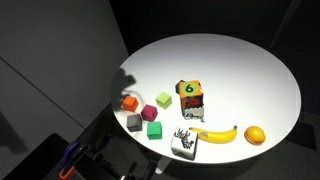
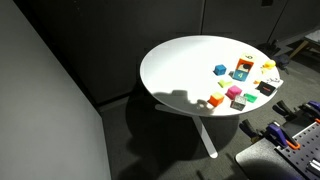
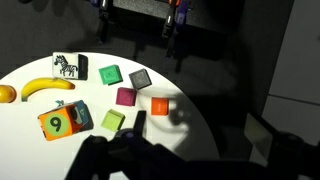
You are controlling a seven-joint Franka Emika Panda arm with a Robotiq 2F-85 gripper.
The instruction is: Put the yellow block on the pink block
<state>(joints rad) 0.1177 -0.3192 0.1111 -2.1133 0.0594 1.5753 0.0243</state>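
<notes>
The yellow block [image 3: 112, 122] is a lime-yellow cube next to the larger "6" cube [image 3: 62, 121] in the wrist view. The pink block [image 3: 125, 97] sits just beyond it, a small gap apart. In an exterior view the yellow block [image 1: 164, 99] lies right of and behind the pink block [image 1: 149, 111]. My gripper [image 3: 112, 140] shows only as dark fingers at the bottom of the wrist view. It hangs above the table off to the right of the yellow block, apparently open and empty. It is out of both exterior views.
An orange-red cube [image 3: 160, 105], a gray cube [image 3: 140, 79] and a green cube [image 3: 110, 74] surround the pink block. A zebra block [image 3: 68, 66], a banana [image 3: 48, 87] and an orange fruit [image 3: 5, 94] lie to the left. The round white table [image 1: 230, 70] drops off to the right.
</notes>
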